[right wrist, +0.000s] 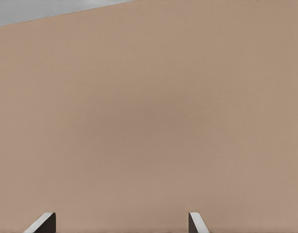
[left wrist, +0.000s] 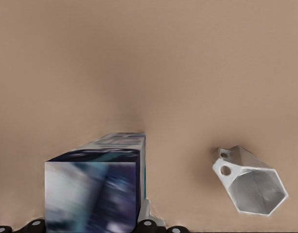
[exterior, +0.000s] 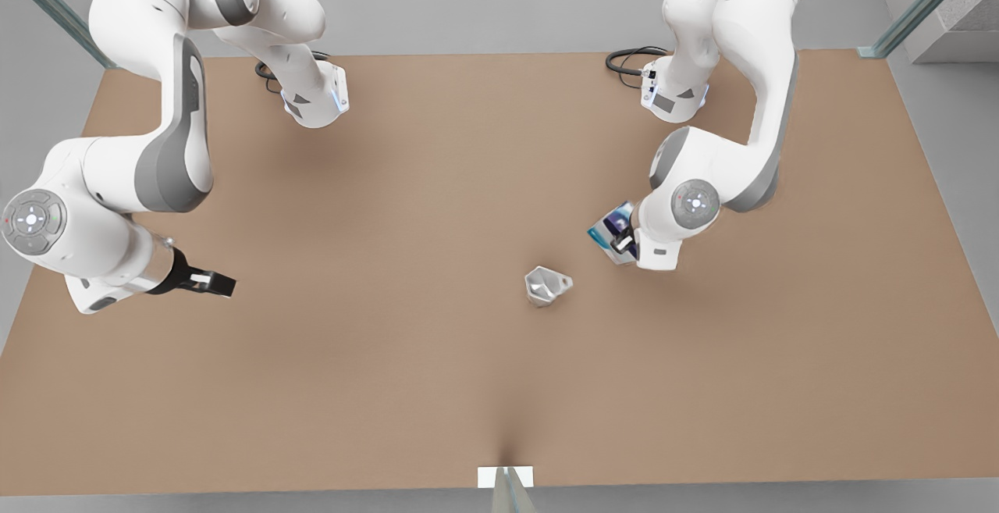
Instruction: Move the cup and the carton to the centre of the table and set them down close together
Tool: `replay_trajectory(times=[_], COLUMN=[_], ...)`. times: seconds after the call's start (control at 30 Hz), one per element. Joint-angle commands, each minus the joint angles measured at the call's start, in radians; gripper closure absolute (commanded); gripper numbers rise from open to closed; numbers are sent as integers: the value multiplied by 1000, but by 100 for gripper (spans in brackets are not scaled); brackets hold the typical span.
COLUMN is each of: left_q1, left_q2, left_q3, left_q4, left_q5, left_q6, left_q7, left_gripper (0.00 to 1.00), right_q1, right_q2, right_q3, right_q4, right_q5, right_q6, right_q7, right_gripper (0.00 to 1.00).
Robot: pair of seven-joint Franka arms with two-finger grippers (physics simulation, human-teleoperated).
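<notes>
Best to bring the carton (exterior: 611, 229) down level and low beside the cup (exterior: 546, 286) — which stands upright near the centre of the table (exterior: 390, 357) — without nudging it, releasing only once the base sits flat. Clamped in the left gripper (exterior: 622, 244) at the front view's right, fingers pinching its sides, dark end toward the wrist camera, cup just beside but apart. Waiting at the front view's left, the right gripper (exterior: 221, 283) — fingers (right wrist: 42, 224) spread, nothing between them.
</notes>
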Motion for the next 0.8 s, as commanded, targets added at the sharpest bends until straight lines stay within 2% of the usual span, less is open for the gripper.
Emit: replay_trajectory(times=[0.0, 0.17, 0.3, 0.43, 0.53, 0.57, 0.7, 0.77], left_q1=[-4, -115, -133, -142, -145, -145, -147, -150], left_q2=[-8, -15, 38, 70, 78, 79, 93, 93], left_q3=[0, -2, -17, -17, -17, -17, -17, -17], left_q4=[-2, -1, -1, -2, -4, -5, -1, -1], left_q5=[-51, -132, -132, -126, -126, -126, -126, -126], left_q6=[0, -46, 123, 138, 137, 137, 138, 137], left_q7=[-30, -197, -251, -248, -245, -243, -245, -246], left_gripper=[40, 39, 39, 36, 27, 19, 1, 0], right_q1=[-3, -11, -11, -12, -12, -12, -12, -12], right_q2=[0, 5, 6, 12, 14, 14, 14, 14], right_q3=[-1, 1, -1, 1, -1, 1, 1, -1], right_q4=[0, 0, 0, 0, 2, 2, 2, 2], right_q5=[0, 0, -2, -2, 0, 0, 5, 6], right_q6=[2, 3, 8, 8, 8, 8, 9, 9], right_q7=[0, -8, -8, -8, -8, -8, -8, -8], right_gripper=[0, 0, 0, 0, 0, 0, 0, 0])
